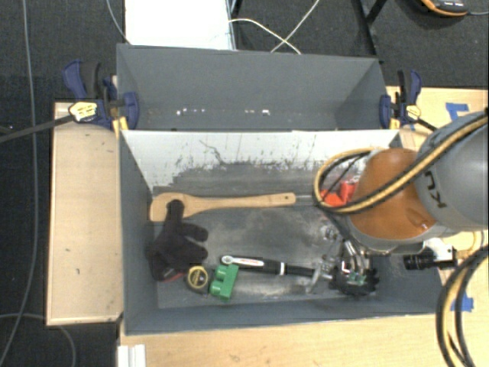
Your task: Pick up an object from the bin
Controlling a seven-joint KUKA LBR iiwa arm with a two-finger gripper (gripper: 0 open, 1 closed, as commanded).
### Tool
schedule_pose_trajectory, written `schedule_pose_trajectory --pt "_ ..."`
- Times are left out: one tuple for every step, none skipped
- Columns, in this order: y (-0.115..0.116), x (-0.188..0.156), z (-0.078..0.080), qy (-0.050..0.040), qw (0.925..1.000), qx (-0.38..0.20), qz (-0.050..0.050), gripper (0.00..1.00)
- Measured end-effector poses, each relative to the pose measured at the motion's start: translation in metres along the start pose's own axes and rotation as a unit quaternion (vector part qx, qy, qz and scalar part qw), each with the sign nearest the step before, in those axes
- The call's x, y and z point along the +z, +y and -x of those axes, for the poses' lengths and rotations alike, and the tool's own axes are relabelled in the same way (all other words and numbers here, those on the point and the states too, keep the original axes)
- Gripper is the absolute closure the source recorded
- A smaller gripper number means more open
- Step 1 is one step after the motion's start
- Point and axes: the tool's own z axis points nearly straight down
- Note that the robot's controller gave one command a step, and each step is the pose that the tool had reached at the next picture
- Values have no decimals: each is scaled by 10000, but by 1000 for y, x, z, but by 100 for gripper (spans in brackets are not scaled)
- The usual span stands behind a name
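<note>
My gripper (342,271) is low in the bin's front right corner, under the orange cover. Right at its left side ends a long slim tool (263,266) with a silver and black shaft, and a separate green block lies just in front of its far end. The tool lies flat along the bin's front, and its black tip reaches the gripper. Whether the gripper touches or holds it is hidden.
A wooden spoon (229,201) lies across the back of the floor. A black glove (174,245) is crumpled at the front left, with a small yellow and black tape measure (198,277) beside the green block. The arm covers the bin's right side.
</note>
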Motion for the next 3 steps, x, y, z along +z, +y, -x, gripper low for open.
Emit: schedule_pose_trajectory --pt "128 10 -49 9 9891 1472 47 100" --pt "123 10 -47 1 9886 1507 30 100" --pt "122 -21 -49 29 9888 1489 10 100"
